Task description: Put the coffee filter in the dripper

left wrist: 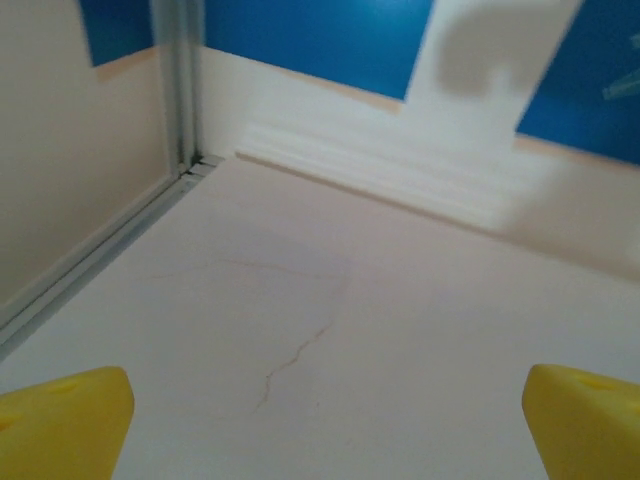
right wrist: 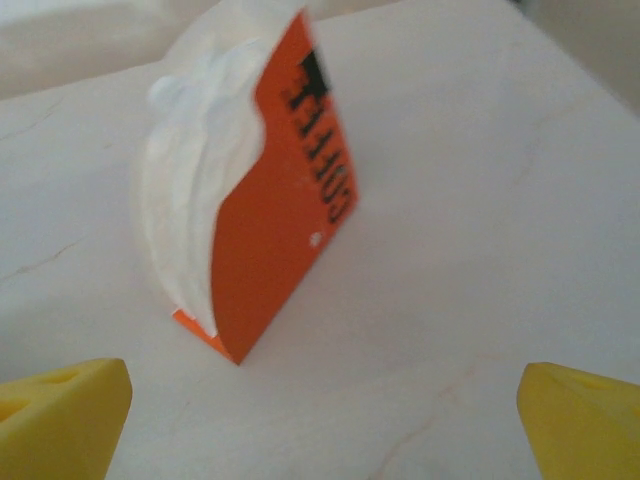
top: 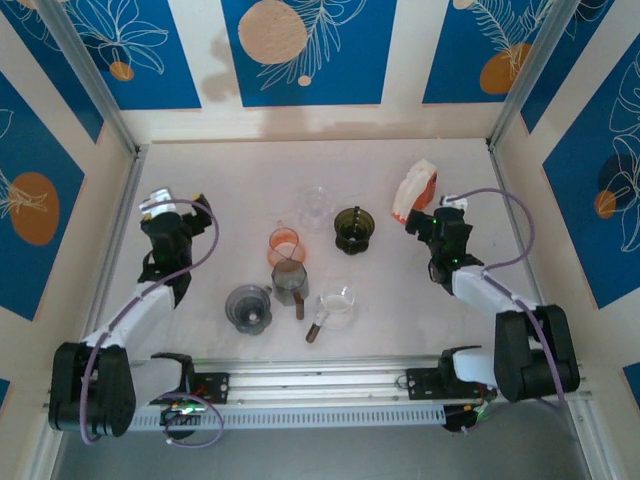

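The coffee filters (right wrist: 185, 190) are a white stack standing in an orange pack (right wrist: 285, 210) on the table; the pack (top: 415, 190) is at the back right. My right gripper (right wrist: 325, 425) is open just short of the pack, with only bare table between its yellow fingertips (right wrist: 65, 410). From above, the right gripper (top: 432, 212) sits close to the pack's near side. A dark olive dripper (top: 353, 228) stands mid-table, left of the pack. My left gripper (top: 180, 205) is at the far left, open over bare table (left wrist: 325, 425), and holds nothing.
Mid-table stand a clear cup (top: 315, 205), an orange-tinted cup (top: 285, 245), a grey cup (top: 291, 284), a grey funnel-shaped piece (top: 248, 308) and a glass with a brown scoop (top: 335, 305). Walls with metal posts (left wrist: 175, 90) enclose the table.
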